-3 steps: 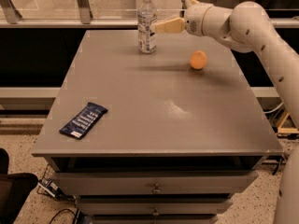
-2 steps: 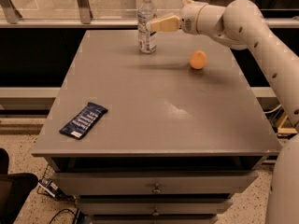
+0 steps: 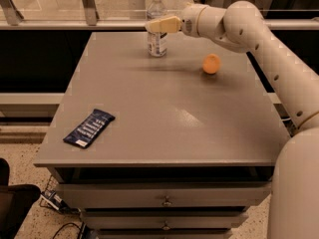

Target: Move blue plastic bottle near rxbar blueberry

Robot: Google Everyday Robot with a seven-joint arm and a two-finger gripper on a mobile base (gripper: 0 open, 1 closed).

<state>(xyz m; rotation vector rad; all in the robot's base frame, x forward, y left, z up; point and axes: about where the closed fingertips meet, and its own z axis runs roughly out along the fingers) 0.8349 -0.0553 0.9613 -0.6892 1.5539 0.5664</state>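
Note:
The blue plastic bottle, clear with a white cap and a printed label, stands upright at the far middle of the grey table. The gripper reaches in from the right and its tan fingers lie across the bottle's middle, at the bottle. The rxbar blueberry, a flat dark navy wrapper with white lettering, lies near the table's front left edge, far from the bottle.
A round orange fruit sits on the table right of the bottle, under the white arm. A glass railing runs behind the table. Drawers are below the tabletop. Cables lie on the floor at lower left.
The gripper has moved left from beside the bottle to across its middle. The bottle, the bar and the orange have not moved.

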